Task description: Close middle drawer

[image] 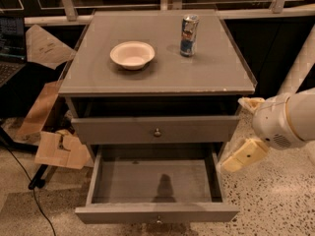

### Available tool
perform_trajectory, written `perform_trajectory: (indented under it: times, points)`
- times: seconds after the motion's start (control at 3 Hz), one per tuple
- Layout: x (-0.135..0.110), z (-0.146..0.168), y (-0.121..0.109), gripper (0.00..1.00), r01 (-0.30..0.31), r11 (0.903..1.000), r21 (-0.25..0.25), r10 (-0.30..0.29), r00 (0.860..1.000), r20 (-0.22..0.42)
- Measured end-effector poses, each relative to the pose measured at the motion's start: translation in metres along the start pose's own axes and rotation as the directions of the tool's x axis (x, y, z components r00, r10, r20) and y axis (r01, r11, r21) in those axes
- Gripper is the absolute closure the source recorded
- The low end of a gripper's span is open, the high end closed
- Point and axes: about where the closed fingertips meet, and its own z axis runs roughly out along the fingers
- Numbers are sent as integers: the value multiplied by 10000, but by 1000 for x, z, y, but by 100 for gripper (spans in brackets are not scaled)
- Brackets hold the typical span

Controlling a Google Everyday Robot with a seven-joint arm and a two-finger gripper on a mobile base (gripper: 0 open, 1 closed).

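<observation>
The middle drawer (152,181) is a long shallow grey box pulled far out of the grey cabinet (157,77). Its slim front panel (123,213) faces me, with a small round knob (158,220) at its lower edge. The drawer is empty. My gripper (247,129) is at the cabinet's right side, level with the upper drawer front (197,129) and just right of it. Its two beige fingers (244,155) are spread apart and hold nothing. It is to the right of the open drawer's right wall and touches nothing.
A white bowl (132,54) and a drink can (188,35) stand on the cabinet top. Cardboard pieces (59,149) and a black cable (29,186) lie on the floor at the left. A laptop (11,45) is at the far left. Speckled floor (275,200) lies at the right.
</observation>
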Motion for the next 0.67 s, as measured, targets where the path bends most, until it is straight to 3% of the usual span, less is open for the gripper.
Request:
perform_trajectory:
  times: [0.67]
  points:
    - [11, 61, 14, 0, -323, 9967, -749, 315, 9994, -108]
